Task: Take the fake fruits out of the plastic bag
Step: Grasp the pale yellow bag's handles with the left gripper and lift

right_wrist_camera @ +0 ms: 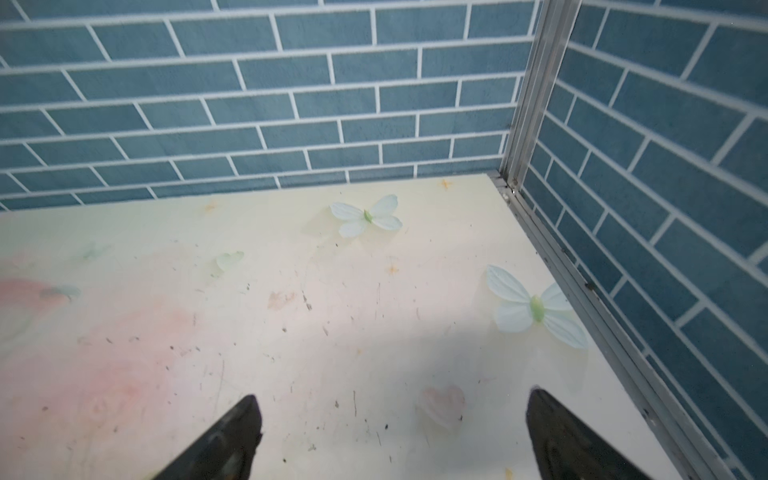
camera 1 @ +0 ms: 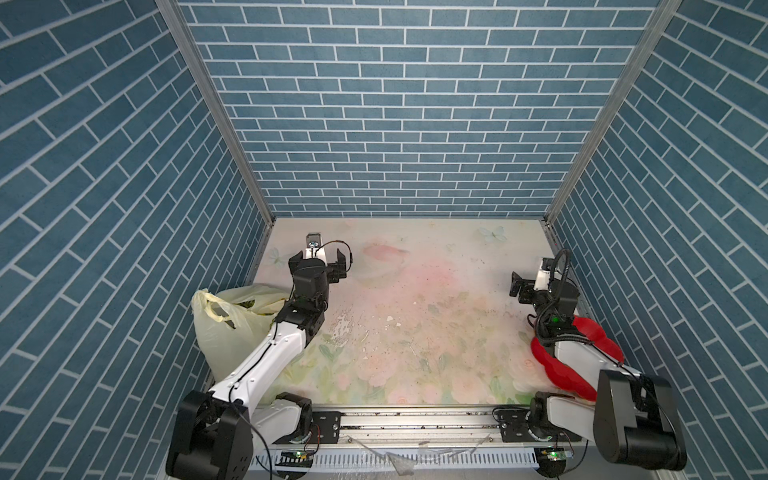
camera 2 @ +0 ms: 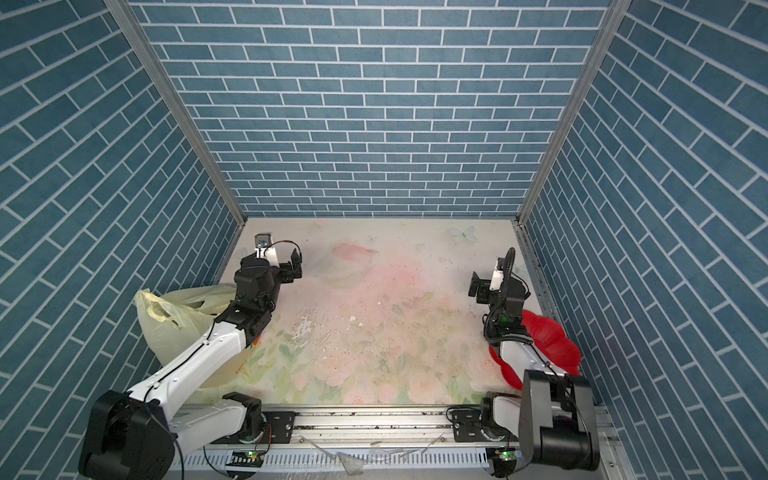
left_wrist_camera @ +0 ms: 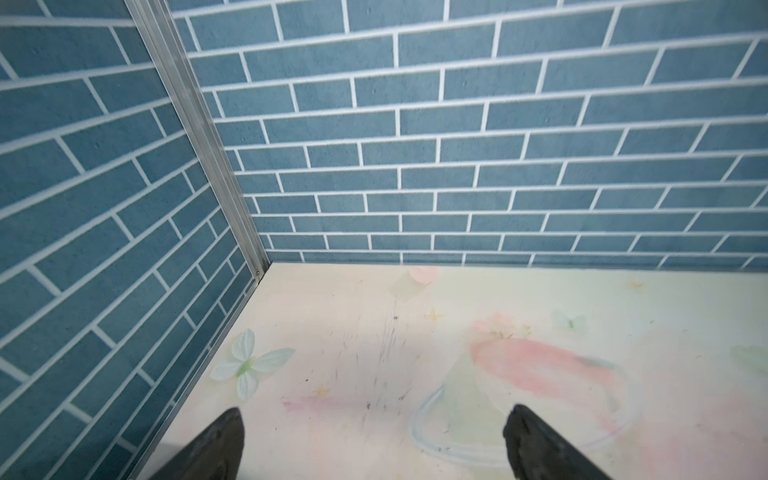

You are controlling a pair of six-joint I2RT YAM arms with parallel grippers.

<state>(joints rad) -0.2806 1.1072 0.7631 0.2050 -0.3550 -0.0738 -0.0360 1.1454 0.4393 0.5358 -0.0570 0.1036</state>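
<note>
Closest to the lens is the white-and-black left arm [camera 1: 266,353]. Seen from above, it crosses the thin, crinkly pale-yellow plastic bag [camera 1: 216,332], which slumps on the floral tabletop [camera 1: 415,316] with its loop handles up and its mouth partly open. The left claw [left_wrist_camera: 376,415] hangs beyond the bag, jaws spread wide and holding nothing. The right claw [right_wrist_camera: 392,401] is well apart from the bag on the opposite side, equally wide and empty.

The small plastic fake fruits [camera 1: 249,306] are inside the bag, I think; I only make out a scrap of green and yellow in the mouth.

My worry is the reach into the bag: swinging the left arm round could snag a handle or drag the whole bag. Going in half blind, I may pinch film instead of fruit and lift everything. Round pieces could roll away once freed. Far from the bag, the right arm covers a red flower-shaped plastic plate [camera 1: 561,374], which a careless move might shove.
</note>
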